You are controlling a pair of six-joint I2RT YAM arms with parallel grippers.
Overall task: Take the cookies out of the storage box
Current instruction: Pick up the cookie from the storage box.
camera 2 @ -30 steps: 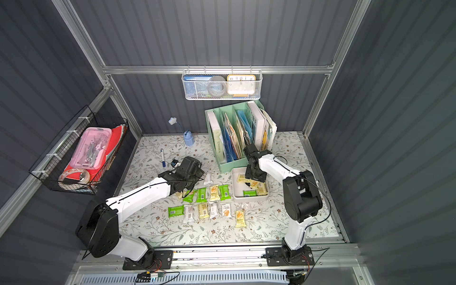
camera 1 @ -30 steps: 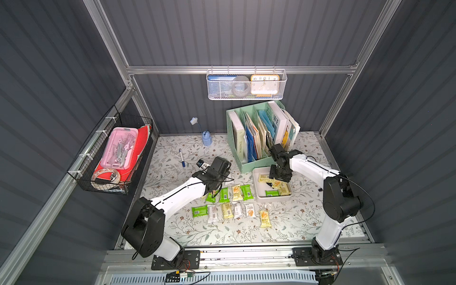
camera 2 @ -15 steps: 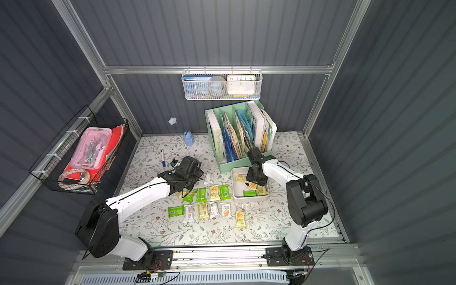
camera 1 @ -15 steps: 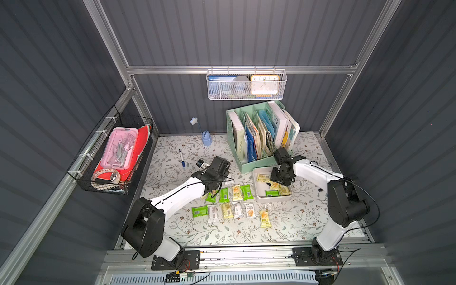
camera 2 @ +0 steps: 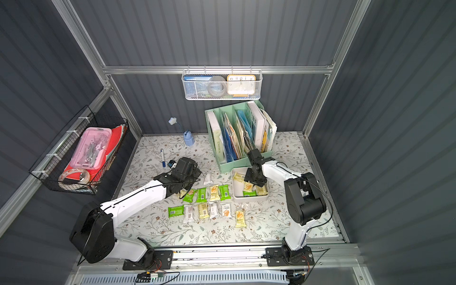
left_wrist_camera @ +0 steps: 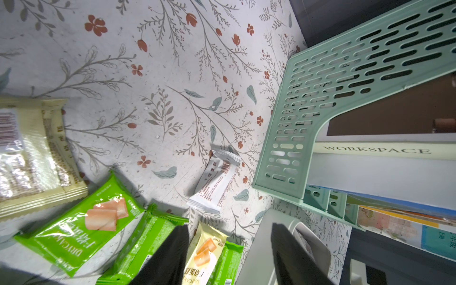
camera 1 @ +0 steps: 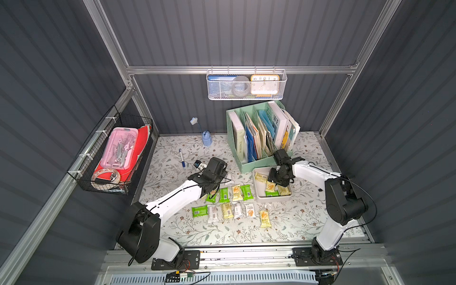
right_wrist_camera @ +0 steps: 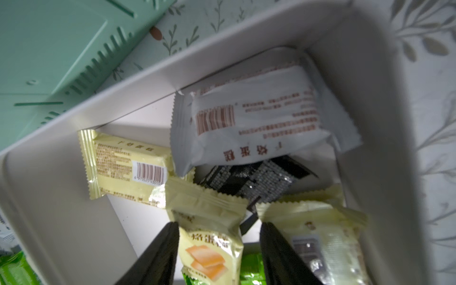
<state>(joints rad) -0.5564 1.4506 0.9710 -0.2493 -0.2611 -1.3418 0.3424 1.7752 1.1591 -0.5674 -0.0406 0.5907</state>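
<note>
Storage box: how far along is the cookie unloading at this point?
Done: about a dozen packets lie in rows on the table. In hand: the right gripper is down in the box, open jaws straddling a pale yellow packet, not yet gripping. The left gripper is open and empty. Left: roughly six packets in the box.

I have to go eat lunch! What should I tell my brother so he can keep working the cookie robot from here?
Left gripper: open, empty, above the table.
Right gripper: open, inside the storage box, jaws either side of a yellow packet, not clamped.
Done: about a dozen cookies lie on the table.
Left: several packets remain in the box, including a black packet.
</note>
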